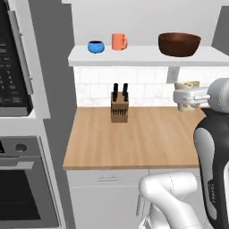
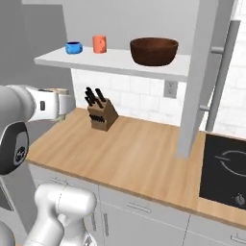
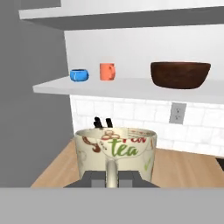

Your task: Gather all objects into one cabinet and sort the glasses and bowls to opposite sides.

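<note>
My gripper (image 3: 112,178) is shut on the handle of the beige mottled mug (image 3: 116,151), which it holds upright in the air above the counter; the mug's rim (image 1: 187,85) shows over the hand. On the open cabinet's white shelf (image 1: 143,57) stand the small blue bowl (image 1: 95,46) at the left, the orange mug (image 1: 118,41) beside it, and the large dark brown bowl (image 1: 179,44) at the right. From the hand the same row appears ahead and higher: blue bowl (image 3: 79,75), orange mug (image 3: 107,71), brown bowl (image 3: 180,74).
A knife block (image 1: 119,106) stands on the wooden counter (image 1: 147,143) under the shelf. The cabinet's grey door (image 2: 204,72) hangs open at the shelf's right end. An oven-and-microwave column (image 1: 18,134) is at the left, a black cooktop (image 2: 226,168) at the right.
</note>
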Controlling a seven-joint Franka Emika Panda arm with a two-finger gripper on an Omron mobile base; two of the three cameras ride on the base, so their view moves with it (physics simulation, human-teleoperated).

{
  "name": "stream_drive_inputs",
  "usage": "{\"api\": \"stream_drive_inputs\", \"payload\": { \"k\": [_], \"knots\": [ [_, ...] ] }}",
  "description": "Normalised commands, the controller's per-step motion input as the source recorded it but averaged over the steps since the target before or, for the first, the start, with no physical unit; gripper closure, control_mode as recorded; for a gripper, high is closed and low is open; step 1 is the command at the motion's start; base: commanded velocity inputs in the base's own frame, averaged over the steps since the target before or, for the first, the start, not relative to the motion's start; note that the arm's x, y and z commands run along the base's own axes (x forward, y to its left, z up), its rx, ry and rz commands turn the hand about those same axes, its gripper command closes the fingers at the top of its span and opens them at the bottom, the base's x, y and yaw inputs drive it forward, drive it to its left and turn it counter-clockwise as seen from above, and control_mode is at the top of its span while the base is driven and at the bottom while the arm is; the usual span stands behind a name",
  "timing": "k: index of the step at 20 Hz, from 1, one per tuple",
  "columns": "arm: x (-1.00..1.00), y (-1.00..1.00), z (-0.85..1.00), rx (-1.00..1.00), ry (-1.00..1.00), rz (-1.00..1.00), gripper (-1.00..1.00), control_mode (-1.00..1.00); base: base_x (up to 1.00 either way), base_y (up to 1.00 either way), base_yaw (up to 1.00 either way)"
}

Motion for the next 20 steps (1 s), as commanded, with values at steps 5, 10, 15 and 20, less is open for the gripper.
{"api": "stream_drive_inputs", "payload": {
  "k": [5, 10, 15, 20],
  "knots": [
    [0.0, 0.0, 0.0, 0.0, 0.0, 0.0, 1.0, 1.0, 0.0, 0.31, -0.46],
    [0.0, 0.0, 0.0, 0.0, 0.0, 0.0, 1.0, 1.0, 0.07, 0.44, -0.34],
    [0.0, 0.0, 0.0, 0.0, 0.0, 0.0, 1.0, 1.0, 0.02, 0.32, -0.06],
    [0.0, 0.0, 0.0, 0.0, 0.0, 0.0, 1.0, 1.0, 0.19, 0.22, 0.0]
  ]
}}
